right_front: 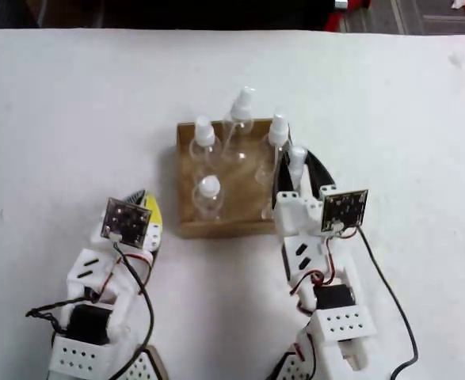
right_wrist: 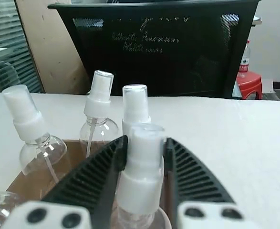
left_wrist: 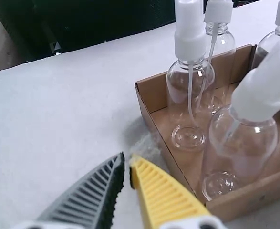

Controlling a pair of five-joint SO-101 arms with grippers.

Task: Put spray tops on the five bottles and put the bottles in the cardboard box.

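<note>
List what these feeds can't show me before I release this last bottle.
- Base of the clear plastic bottle with a white spray top in the right gripper: cut off by the right wrist view's edge, covered by the arm in the high view.
- Corner of the brown cardboard box beside that arm: hidden under the arm, high view.
- Whether the tops of the four other bottles are screwed tight: too small, high view.

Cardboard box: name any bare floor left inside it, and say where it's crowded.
In the cardboard box, bare floor lies on the arms' side, between the lone front bottle and the held bottle in the right claw. The far row of three bottles is crowded.
</note>
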